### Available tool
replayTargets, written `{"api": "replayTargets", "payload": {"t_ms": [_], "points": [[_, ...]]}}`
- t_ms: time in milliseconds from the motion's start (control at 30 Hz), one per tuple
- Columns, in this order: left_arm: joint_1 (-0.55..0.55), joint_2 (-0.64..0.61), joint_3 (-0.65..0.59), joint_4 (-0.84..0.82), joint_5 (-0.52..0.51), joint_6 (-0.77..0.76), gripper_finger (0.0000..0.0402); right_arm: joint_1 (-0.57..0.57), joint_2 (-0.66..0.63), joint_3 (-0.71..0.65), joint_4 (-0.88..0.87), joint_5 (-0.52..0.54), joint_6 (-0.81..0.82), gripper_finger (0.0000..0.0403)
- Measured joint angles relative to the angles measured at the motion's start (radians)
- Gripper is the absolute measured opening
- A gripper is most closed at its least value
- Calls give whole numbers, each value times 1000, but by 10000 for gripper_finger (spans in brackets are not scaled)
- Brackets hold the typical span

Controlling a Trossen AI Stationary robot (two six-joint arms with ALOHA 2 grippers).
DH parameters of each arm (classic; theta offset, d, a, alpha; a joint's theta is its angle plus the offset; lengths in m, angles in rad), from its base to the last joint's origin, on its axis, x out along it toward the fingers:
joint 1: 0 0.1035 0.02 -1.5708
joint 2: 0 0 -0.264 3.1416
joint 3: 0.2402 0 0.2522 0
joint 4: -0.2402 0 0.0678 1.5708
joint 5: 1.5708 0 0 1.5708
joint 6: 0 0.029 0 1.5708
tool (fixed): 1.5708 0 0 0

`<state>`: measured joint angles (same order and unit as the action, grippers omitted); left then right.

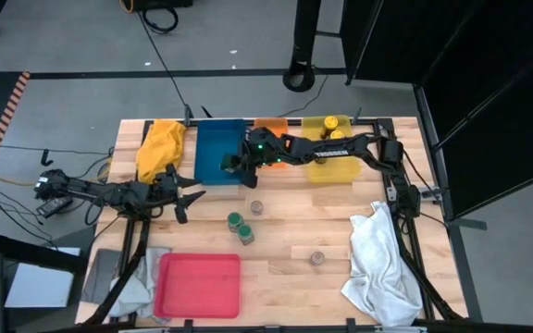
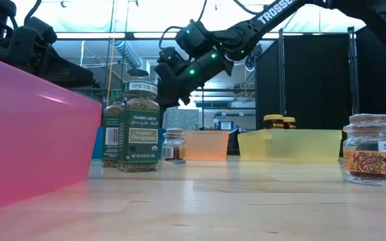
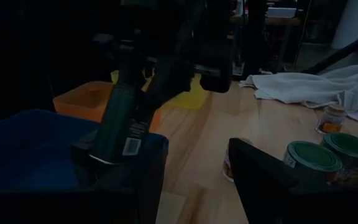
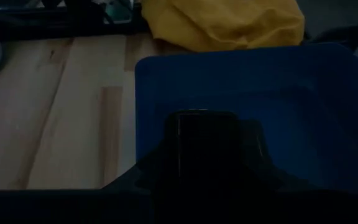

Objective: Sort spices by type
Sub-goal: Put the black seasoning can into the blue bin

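Clamped narrow in the right gripper (image 1: 239, 166): a small dark green glass spice jar (image 3: 118, 127), barcode label showing, hanging tilted above the 4 o'clock corner of the flat blue plastic tray (image 1: 213, 139). Not yet set down; nothing visible on the tray floor under it.

Probably light and stiff, with smooth flat faces, so likely to slip or twist if pinched at a corner. Best taken across the two broad faces, near mid-height, as seems done here. Could break if dropped, and it may tip or skid on the slick plastic; better lowered close to the tray floor before release.

Parked at 9 o'clock on the table, just off the tray's 7 o'clock corner: the left gripper (image 1: 190, 196), fingers spread, holding nothing.

Waiting on the bare wood near table centre: two green-lidded glass jars (image 1: 235, 220) touching each other, with a tiny grey-topped jar (image 1: 256, 206) just beside them toward 1 o'clock. Glass too, so breakable; safest gripped round the body below the lid.
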<state>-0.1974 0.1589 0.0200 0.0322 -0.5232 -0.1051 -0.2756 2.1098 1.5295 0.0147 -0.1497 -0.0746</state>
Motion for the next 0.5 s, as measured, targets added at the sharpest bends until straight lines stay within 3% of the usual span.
{"api": "replayTargets", "payload": {"t_ms": [500], "points": [[0,0,0,4,-5,5,184,0,0,13,-68,3,3,137]]}}
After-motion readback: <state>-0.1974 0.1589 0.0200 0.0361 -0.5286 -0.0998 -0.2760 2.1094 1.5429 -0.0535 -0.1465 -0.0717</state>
